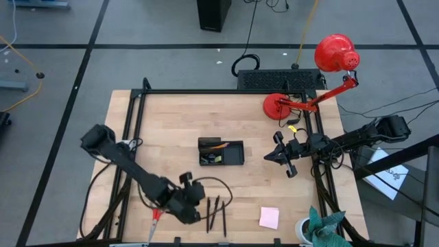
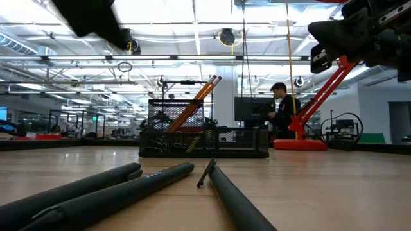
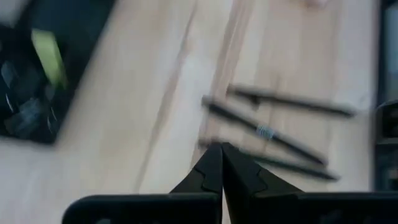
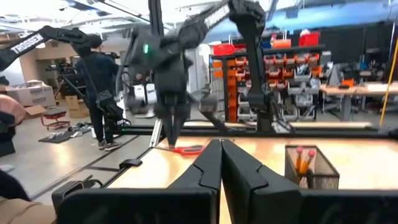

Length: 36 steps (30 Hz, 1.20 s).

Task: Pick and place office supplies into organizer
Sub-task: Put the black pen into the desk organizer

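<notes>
- high view: the left claw (image 1: 194, 211) hangs well above the near edge of the pale wooden worktop (image 1: 171, 127), its fingers pressed together on nothing. three slim black pens (image 1: 216, 213) lie side by side just beside it, toward the middle of the worktop, and the red-handled scissors (image 1: 156, 216) lie just on its other side, partly under the arm.
- the organizer (image 1: 221, 152), a small black rectangular tray, sits mid-worktop, well apart from the left claw, with orange pencils (image 1: 218, 145) in one compartment. a pink sticky-note pad (image 1: 269, 217) lies flat near the front right.
- the right claw (image 1: 276, 155) waits just right of the organizer, closed and empty. a glossy red desk lamp (image 1: 322, 75) stands at the far right corner.
- low view: the matte, round-bodied pens (image 2: 212, 186) fill the foreground; behind them the organizer (image 2: 204, 138) shows mesh walls, with two pencils (image 2: 196, 102) leaning out. a person (image 2: 282, 112) stands in the room behind.
- left wrist view: the left claw (image 3: 221, 152) is shut, its tips meeting to a point over bare wood right at the nearest pen's (image 3: 273, 163) end. the organizer (image 3: 50, 68), blurred, holds a small yellow-green piece (image 3: 48, 56).
- right wrist view: the right claw (image 4: 221, 148) is closed; beyond it lie the scissors (image 4: 186, 149) and the mesh organizer (image 4: 311, 165).
</notes>
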Each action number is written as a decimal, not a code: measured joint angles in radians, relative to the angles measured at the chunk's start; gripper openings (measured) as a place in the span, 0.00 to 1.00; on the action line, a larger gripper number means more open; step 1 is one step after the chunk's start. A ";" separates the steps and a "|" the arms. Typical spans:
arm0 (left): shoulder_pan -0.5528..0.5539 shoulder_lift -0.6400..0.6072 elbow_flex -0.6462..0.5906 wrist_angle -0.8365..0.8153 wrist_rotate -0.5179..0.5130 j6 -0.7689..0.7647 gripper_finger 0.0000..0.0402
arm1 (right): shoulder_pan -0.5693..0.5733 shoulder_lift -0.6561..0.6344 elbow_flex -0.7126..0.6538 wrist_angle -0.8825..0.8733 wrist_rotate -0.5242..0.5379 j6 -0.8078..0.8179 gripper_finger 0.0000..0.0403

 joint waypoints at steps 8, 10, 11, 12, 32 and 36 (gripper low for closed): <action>-0.030 0.117 -0.001 0.068 -0.001 -0.239 0.02 | 0.000 0.000 0.000 0.006 0.000 -0.045 0.01; -0.014 0.137 -0.001 0.123 0.035 -0.324 0.02 | 0.000 0.000 0.000 0.003 0.000 -0.039 0.01; -0.004 0.143 0.000 0.144 0.051 -0.370 0.02 | 0.000 0.000 0.000 0.001 0.000 -0.035 0.01; 0.006 0.150 0.001 0.160 0.065 -0.421 0.02 | 0.000 0.000 0.000 0.000 0.000 -0.032 0.01; 0.034 0.334 0.345 -0.192 0.329 -0.618 0.01 | 0.000 0.000 0.000 -0.001 -0.001 0.049 0.01; 0.052 0.332 0.345 -0.193 0.321 -0.647 0.00 | 0.000 0.000 0.000 -0.001 -0.017 0.049 0.01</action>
